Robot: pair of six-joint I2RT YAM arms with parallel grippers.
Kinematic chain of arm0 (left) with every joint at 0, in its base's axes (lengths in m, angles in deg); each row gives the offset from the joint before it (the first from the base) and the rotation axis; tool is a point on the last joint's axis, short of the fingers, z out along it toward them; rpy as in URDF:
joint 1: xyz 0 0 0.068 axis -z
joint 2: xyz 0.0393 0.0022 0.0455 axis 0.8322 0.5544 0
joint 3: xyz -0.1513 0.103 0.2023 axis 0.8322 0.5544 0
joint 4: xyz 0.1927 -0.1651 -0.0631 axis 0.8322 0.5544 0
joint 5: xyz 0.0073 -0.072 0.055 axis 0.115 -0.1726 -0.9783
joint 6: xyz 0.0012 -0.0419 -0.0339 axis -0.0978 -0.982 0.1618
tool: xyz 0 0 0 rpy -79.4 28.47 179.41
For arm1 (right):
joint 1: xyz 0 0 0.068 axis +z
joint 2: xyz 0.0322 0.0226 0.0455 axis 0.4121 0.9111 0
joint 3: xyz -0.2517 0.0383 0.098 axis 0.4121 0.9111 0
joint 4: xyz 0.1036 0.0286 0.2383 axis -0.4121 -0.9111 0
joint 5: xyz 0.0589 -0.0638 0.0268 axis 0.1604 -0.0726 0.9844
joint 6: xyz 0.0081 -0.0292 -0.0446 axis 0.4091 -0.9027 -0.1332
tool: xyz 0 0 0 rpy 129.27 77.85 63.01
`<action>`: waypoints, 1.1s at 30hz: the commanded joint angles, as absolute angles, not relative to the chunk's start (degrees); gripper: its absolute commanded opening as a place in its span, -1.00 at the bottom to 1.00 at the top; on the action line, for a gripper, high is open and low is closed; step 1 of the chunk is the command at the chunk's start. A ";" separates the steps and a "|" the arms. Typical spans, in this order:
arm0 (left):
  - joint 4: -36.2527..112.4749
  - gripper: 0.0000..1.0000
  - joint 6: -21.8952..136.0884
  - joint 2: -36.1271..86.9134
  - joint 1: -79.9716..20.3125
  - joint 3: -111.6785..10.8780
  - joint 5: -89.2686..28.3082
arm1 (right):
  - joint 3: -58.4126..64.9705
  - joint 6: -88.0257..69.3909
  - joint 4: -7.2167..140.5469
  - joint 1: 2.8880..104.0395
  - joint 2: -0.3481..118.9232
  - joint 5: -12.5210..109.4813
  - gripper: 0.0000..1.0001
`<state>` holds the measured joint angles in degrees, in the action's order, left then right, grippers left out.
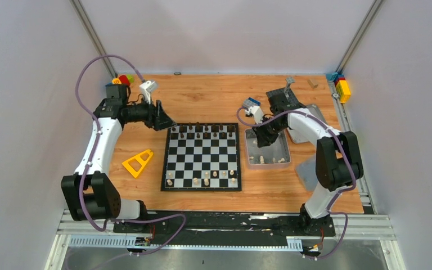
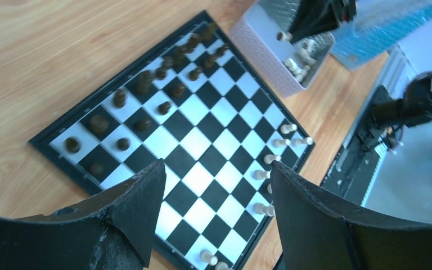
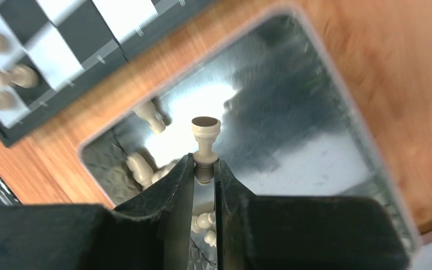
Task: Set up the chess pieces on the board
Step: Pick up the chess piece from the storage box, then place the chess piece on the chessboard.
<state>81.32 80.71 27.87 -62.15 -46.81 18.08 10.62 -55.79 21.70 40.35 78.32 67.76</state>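
Note:
The board (image 1: 202,157) lies mid-table; it also shows in the left wrist view (image 2: 191,140). Dark chess pieces (image 1: 202,130) fill its far rows and several cream pieces (image 1: 205,179) stand in its near rows. My right gripper (image 3: 205,166) is shut on a cream chess piece (image 3: 205,135) held above the silver metal tin (image 3: 292,140), which holds more cream pieces (image 3: 146,169). In the top view the right gripper (image 1: 263,140) hangs over the tin (image 1: 269,151). My left gripper (image 2: 216,194) is open and empty, above the board's far left corner (image 1: 167,125).
A yellow triangular frame (image 1: 138,162) lies left of the board. Coloured toy bricks (image 1: 122,80) sit at the far left corner and more (image 1: 342,87) at the far right. A grey studded plate (image 1: 308,170) lies behind the tin. A small wooden block (image 1: 313,84) sits at the back.

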 commanded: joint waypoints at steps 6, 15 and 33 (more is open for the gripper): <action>73.71 0.40 70.10 34.06 -50.11 -54.32 25.33 | -5.00 -49.68 17.97 48.67 71.28 80.79 -1.00; 73.23 0.22 57.96 44.02 -41.29 -61.75 29.16 | -11.65 -44.54 21.29 55.63 71.80 83.31 -1.00; 71.94 0.02 54.86 49.05 -34.73 -62.00 30.22 | -11.97 -40.48 25.56 57.56 72.35 81.80 -1.00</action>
